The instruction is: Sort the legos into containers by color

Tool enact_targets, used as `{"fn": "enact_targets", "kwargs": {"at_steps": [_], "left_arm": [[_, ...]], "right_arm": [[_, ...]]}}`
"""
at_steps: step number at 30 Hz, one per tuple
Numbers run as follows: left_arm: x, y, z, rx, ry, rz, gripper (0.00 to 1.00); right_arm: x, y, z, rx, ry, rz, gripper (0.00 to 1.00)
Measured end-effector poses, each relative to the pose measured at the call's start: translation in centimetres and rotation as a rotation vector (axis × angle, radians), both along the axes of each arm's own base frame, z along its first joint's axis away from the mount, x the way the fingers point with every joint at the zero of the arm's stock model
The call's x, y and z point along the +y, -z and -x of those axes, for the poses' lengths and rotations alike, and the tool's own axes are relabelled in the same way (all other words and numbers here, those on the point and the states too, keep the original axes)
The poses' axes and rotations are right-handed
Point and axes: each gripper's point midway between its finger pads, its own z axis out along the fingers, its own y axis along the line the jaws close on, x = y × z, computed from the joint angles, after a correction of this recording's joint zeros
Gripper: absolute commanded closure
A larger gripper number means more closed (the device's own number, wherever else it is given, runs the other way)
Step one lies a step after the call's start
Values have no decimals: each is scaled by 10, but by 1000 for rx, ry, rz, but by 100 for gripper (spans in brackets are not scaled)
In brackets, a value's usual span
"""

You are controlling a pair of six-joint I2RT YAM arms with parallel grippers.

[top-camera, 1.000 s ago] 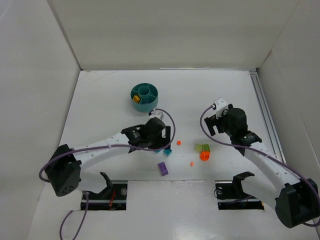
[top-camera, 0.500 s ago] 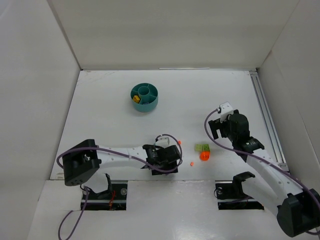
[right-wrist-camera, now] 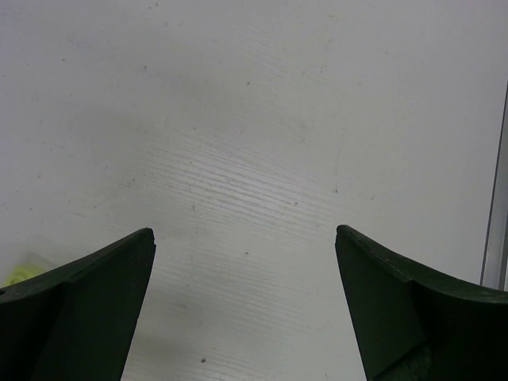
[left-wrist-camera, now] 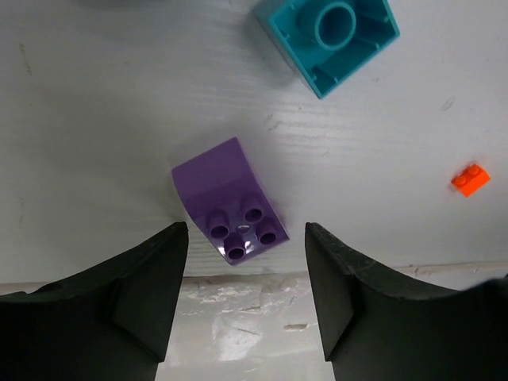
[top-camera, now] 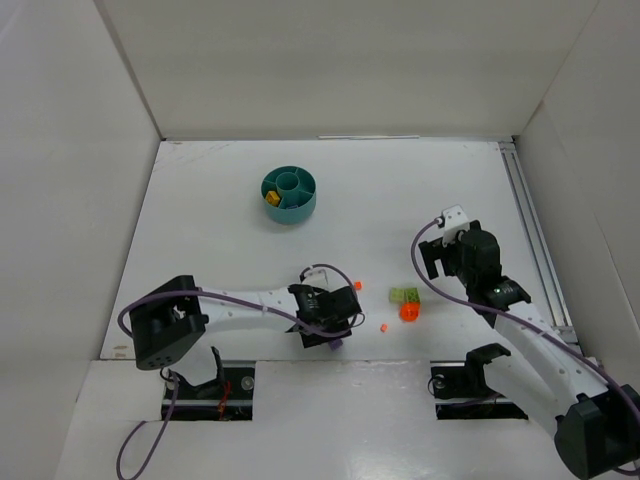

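The round teal dish (top-camera: pixel 288 194) stands at the back of the table with a yellow brick (top-camera: pixel 270 197) in a left wedge. My left gripper (top-camera: pixel 332 328) is open and points down near the table's front edge. In the left wrist view the gripper (left-wrist-camera: pixel 244 238) has the near end of a purple brick (left-wrist-camera: pixel 230 210) between its fingertips, untouched. A teal brick (left-wrist-camera: pixel 329 36) lies beyond it, and a tiny orange brick (left-wrist-camera: pixel 470 178) to the right. The purple brick (top-camera: pixel 336 343) just peeks out in the top view. My right gripper (top-camera: pixel 431 262) is open and empty over bare table (right-wrist-camera: pixel 246 238).
A lime green brick (top-camera: pixel 405 295), a round orange piece (top-camera: pixel 408 312), a tiny orange bit (top-camera: pixel 384 327) and a small orange brick (top-camera: pixel 357 287) lie between the arms. The table's front edge (left-wrist-camera: pixel 238 278) runs just under my left fingertips. White walls enclose the table.
My left arm swung from the table's middle down to the front edge over the purple brick, then shifted slightly. My right arm moved a little to the right.
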Motion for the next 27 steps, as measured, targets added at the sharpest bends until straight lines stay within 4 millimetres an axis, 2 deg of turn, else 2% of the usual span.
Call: {"fn": "enact_targets", "kwargs": {"at_steps": [8,15,20,24,27], "left_arm": [[3,6,-8,-1,-51,-22,56],[-3,6,-9,6,-53,-32,76],[-3,5,-14,-12,-49,-59,83],[-3,-8,-26,-69,-39,-89,83],[-6,-33,-49,-156,-48,-111,83]], "right_arm": [[0,2,0,5,0,2,0],[0,4,0,12,0,3,0],[0,4,0,12,-1,4,0],[0,4,0,11,-5,10,0],[0,3,0,7,-7,14,0]]}}
